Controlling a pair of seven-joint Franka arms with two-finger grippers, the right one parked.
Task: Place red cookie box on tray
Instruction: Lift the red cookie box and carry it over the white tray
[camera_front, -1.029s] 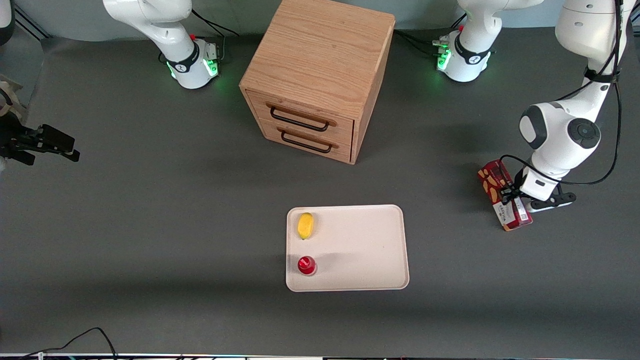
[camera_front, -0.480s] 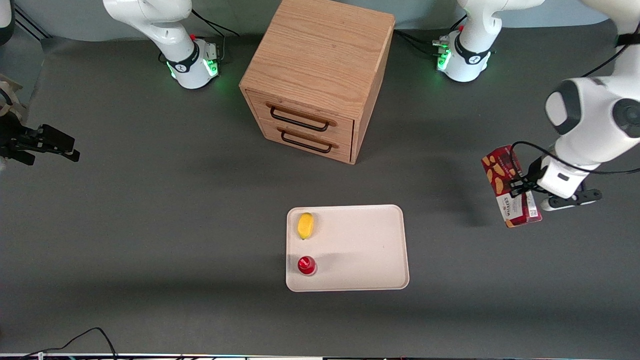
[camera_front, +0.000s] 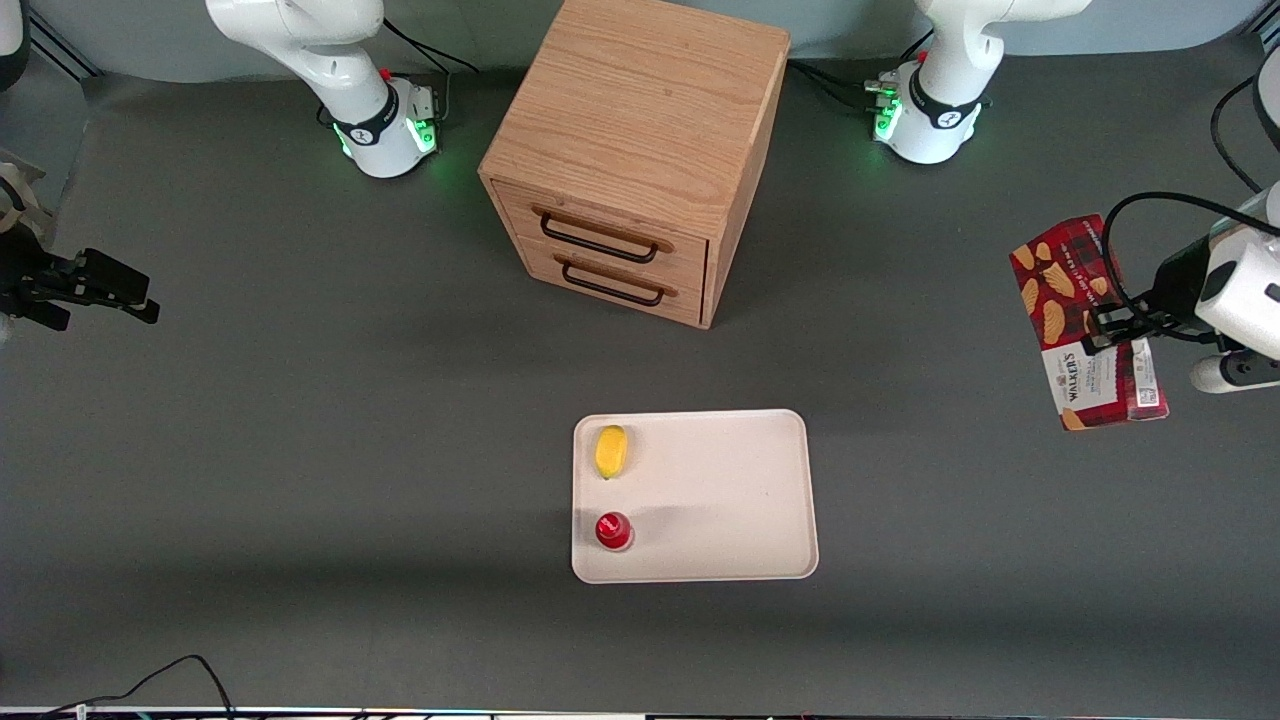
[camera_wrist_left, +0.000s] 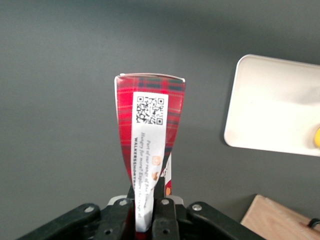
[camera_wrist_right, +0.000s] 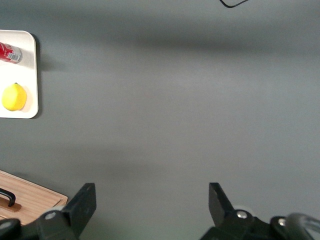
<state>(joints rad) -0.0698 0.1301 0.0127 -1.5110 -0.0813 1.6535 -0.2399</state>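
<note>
One part of the job can be taken as done: the red cookie box (camera_front: 1088, 322) is gripped and held up off the table (camera_front: 300, 450). The other part is left, since nothing of the box is on the tray (camera_front: 720, 500) yet.

Two small things are seen on the tray, at its end toward the parked arm: a small round red-capped object (camera_front: 613, 530), nearest the front camera, and a yellow lemon (camera_front: 611, 451) a little farther from it. The rest of the tray is bare, and that part looks wide enough for the box.

The box is found well apart from the tray, toward the working arm's end of the table and farther from the front camera than the tray. It is held in the air, tilted. The pincer (camera_wrist_left: 148, 197) is closed tight on the box about midway along its long side, and the white label is pinched between its two fingers. The box still has to be carried over the tray, lowered and let go.

Farthest from the front camera, past the tray, a wooden drawer cabinet (camera_front: 635, 160) is seen.
</note>
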